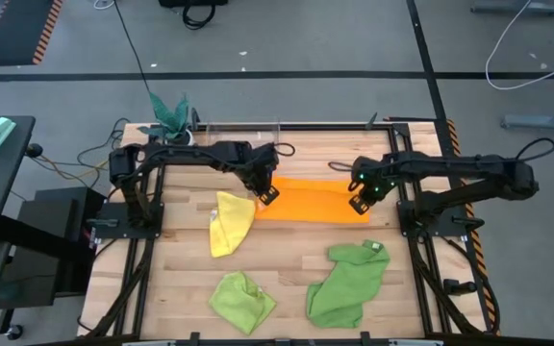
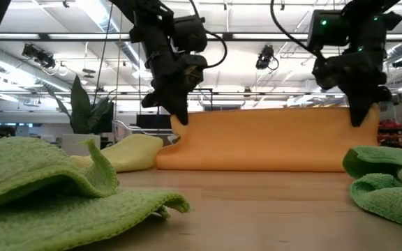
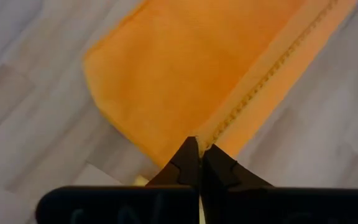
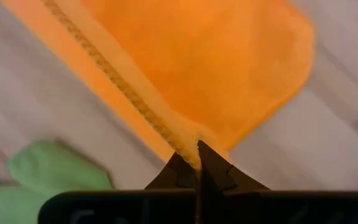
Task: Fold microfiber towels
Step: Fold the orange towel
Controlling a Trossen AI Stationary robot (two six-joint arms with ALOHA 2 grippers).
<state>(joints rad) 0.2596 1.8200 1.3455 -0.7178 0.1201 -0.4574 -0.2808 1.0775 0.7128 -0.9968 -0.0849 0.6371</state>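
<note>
Orange towel [image 1: 311, 204] centre-table, long axis 9-to-3, lifted by its near hem: left gripper [image 1: 265, 193] clamped on the 9 o'clock corner, right gripper [image 1: 359, 203] clamped on the 3 o'clock corner, rest hanging, so the fold likely carries toward 12.

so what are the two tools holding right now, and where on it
Both hold the orange towel by its stitched edge: the left tool pinches one end corner, the right tool the other, lifting that edge off the table.

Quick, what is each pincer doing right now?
Left pincer: closed, pinching the orange towel by its edge.
Right pincer: closed, pinching the same towel's other end.
</note>
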